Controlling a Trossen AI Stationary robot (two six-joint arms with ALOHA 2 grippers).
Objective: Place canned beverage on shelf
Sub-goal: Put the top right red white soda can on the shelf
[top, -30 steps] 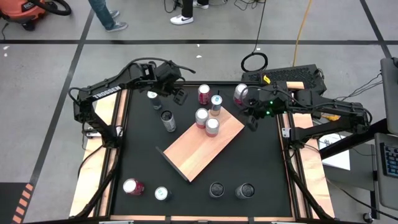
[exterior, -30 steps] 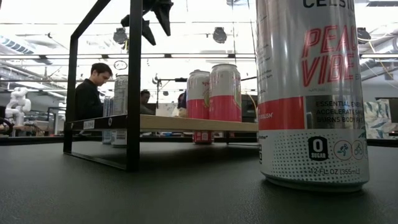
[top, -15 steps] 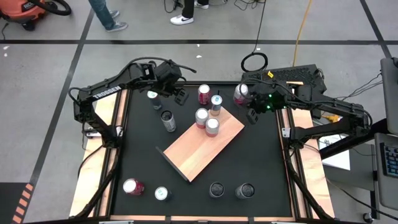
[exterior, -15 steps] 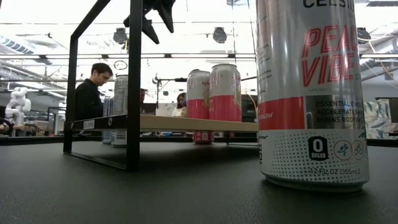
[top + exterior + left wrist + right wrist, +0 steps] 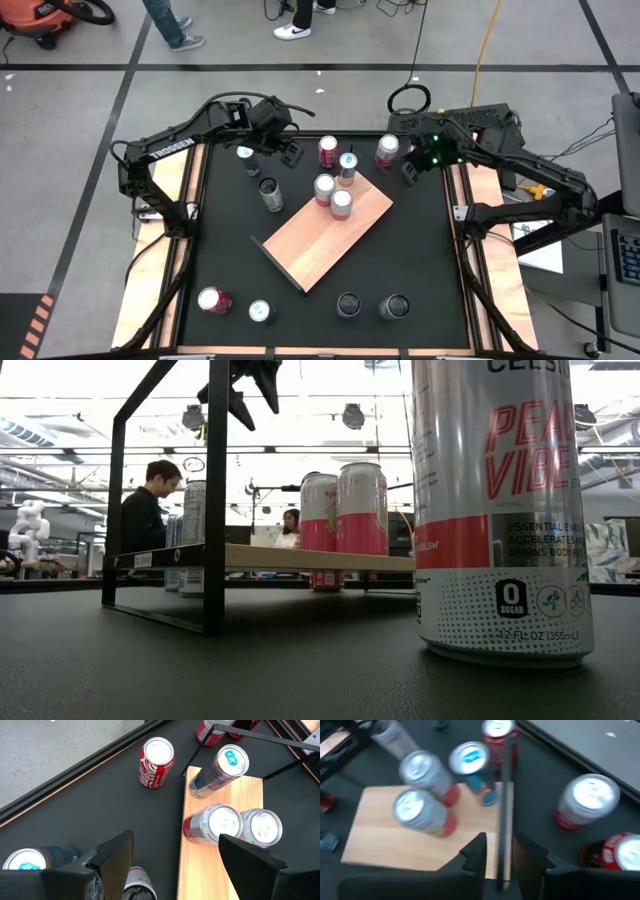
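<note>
While the pink can (image 5: 387, 150) stands on the desk (image 5: 420, 250) at the far right corner, off the shelf (image 5: 318, 240), the right fingers (image 5: 410, 168) hang just beside it. They are a tiny bit apart and hold nothing. The left fingers (image 5: 288, 152) wait wide apart and empty over the far left side.

I think the job is only starting for this can. The gap in the right fingers looks too thin for it. If they go in like that, they could push the can over, and it could roll off the desk edge close by. Three cans (image 5: 341, 203) already crowd the far end of the shelf. A new can set too close could bump them and tip them.
</note>
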